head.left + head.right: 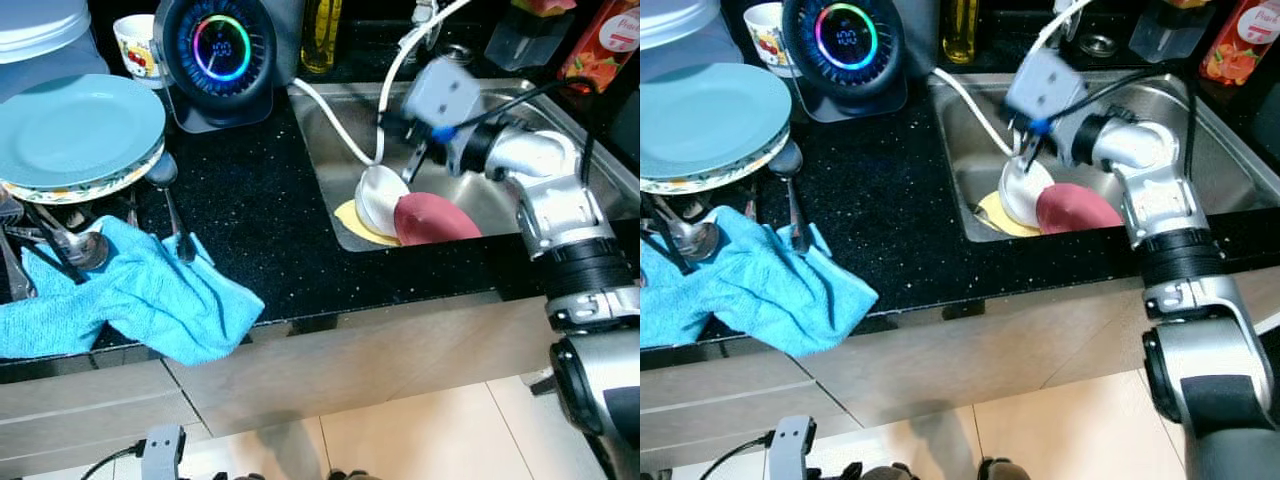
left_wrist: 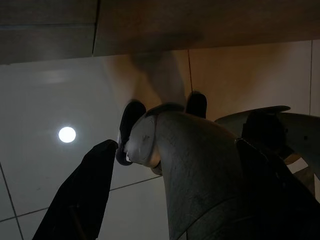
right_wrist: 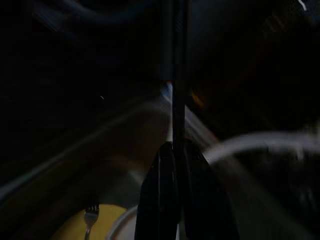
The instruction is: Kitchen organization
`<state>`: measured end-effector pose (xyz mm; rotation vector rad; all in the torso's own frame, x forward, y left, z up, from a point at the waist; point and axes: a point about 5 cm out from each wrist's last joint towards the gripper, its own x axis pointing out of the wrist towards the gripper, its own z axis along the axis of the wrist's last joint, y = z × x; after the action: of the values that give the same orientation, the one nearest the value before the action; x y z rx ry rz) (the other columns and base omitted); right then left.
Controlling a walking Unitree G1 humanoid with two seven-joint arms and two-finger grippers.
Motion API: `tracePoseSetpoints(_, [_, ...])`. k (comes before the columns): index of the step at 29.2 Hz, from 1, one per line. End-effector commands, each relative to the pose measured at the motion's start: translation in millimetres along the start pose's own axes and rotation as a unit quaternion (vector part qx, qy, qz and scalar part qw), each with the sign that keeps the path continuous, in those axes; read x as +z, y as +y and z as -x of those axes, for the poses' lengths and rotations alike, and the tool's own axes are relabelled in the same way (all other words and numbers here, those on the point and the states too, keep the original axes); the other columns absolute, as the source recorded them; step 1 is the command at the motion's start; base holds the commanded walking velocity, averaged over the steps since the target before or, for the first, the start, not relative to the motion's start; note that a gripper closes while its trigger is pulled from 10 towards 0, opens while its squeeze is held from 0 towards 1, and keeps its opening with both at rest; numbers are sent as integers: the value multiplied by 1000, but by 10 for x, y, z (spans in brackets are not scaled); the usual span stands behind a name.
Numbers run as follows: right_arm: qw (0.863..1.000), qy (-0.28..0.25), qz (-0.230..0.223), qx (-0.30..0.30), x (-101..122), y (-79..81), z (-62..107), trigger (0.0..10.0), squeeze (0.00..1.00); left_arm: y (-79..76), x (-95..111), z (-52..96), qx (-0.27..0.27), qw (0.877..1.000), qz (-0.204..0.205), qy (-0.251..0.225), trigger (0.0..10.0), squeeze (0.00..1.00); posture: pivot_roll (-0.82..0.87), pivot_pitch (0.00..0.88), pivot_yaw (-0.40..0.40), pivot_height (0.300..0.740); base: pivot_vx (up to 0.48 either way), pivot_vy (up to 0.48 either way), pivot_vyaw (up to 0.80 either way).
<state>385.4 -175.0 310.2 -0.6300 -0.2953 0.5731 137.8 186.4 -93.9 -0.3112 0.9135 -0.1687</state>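
Perhaps right claw [image 1: 1025, 158] above white bowl [image 1: 1020, 190]

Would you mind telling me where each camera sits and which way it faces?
Left eye: head, looking down at the counter and sink; right arm reaching in.
Right eye: same scene; right gripper above the white plate.
Left wrist: low, facing the floor tiles; robot's leg.
Right wrist: along its fingers into the sink, sharing the yellow plate.

On the black speckled surface [image 1: 250, 200] you see a round black device with a glowing rainbow ring [image 1: 221, 48] standing at the back. Just beside it, toward the right, stands a yellow oil bottle [image 1: 321, 30]. Well apart, further right, stands an orange juice carton [image 1: 605, 40].
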Motion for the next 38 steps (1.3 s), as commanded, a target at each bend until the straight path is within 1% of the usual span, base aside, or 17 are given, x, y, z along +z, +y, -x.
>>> tracePoseSetpoints(1, [997, 46, -43, -32, -218, -3, 83, 392, 0, -37, -298, 62, -8, 998, 15, 62, 10000, 0, 118, 156, -55, 740, 0, 0, 0])
tracePoseSetpoints(3, [995, 78, -45, -47, -327, -11, 154, 6078, 0, -32, -293, 63, -8, 998, 12, 62, 10000, 0, 118, 155, -48, 740, 0, 0, 0])
tracePoseSetpoints(5, [992, 103, -44, -58, -397, -30, 211, 6510, 0, -24, -287, 65, -8, 998, 11, 62, 10000, 0, 116, 153, -42, 740, 0, 0, 0])
tracePoseSetpoints(6, [988, 124, -57, -71, -463, -58, 270, 9412, 0, -15, -283, 68, -8, 998, 9, 63, 10000, 0, 115, 152, -41, 740, 0, 0, 0])
tracePoseSetpoints(10, [972, 158, -115, -134, -585, -186, 429, 10000, 0, 15, -266, 76, -6, 998, 6, 64, 10000, 0, 106, 145, -30, 740, 0, 0, 0])
tracePoseSetpoints(11, [961, 139, -164, -175, -602, -245, 490, 10000, 576, 26, -252, 76, -6, 998, 4, 64, 10000, 0, 100, 141, -28, 740, 0, 0, 0])
tracePoseSetpoints(12, [961, 139, -164, -175, -602, -245, 490, 10000, 576, 26, -252, 76, -6, 998, 4, 64, 10000, 0, 100, 141, -28, 740, 0, 0, 0])
tracePoseSetpoints(13, [954, 124, -192, -195, -608, -270, 517, 10000, 914, 30, -246, 76, -6, 998, 3, 65, 10000, 0, 100, 141, -28, 740, 0, 0, 0])
tracePoseSetpoints(14, [942, 117, -224, -222, -648, -277, 561, 10000, 1000, 31, -238, 73, -6, 998, 2, 65, 10000, 0, 97, 141, -24, 740, 0, 0, 0])
tracePoseSetpoints(17, [927, 129, -264, -232, -754, -161, 620, 10000, 1000, 16, -208, 54, -9, 998, -1, 63, 10000, 0, 93, 139, -23, 740, 0, 0, 0])
tracePoseSetpoints(21, [937, 124, -259, -196, -715, 7, 563, 10000, 1000, 7, -190, 43, -11, 998, -2, 62, 10000, 0, 90, 138, -23, 740, 0, 0, 0])
tracePoseSetpoints(25, [951, 27, -253, -174, -404, 19, 492, 10000, 1000, 2, -188, 40, -13, 998, -4, 62, 10000, 0, 90, 138, -23, 740, 0, 0, 0])
tracePoseSetpoints(26, [950, -20, -263, -165, -279, 2, 483, 10000, 682, 0, -188, 40, -13, 998, -3, 61, 10000, 0, 90, 138, -23, 740, 0, 0, 0])
tracePoseSetpoints(27, [950, -20, -263, -165, -279, 2, 483, 10000, 682, 0, -188, 40, -13, 998, -3, 61, 10000, 0, 90, 138, -23, 740, 0, 0, 0])
tracePoseSetpoints(28, [944, -107, -291, -116, -61, 61, 470, 10000, 0, -8, -193, 40, -16, 998, -6, 61, 10000, 0, 88, 140, -26, 740, 0, 0, 0])
tracePoseSetpoints(32, [930, -180, -321, -24, 158, 314, 469, 10000, 0, -23, -181, 35, -23, 998, -12, 54, 10000, 0, 91, 142, -32, 740, 0, 0, 0])
tracePoseSetpoints(38, [927, -190, -323, 19, 176, 507, 455, 10000, 0, -42, -128, 22, -39, 998, -26, 42, 10000, 0, 93, 144, -33, 740, 0, 0, 0])
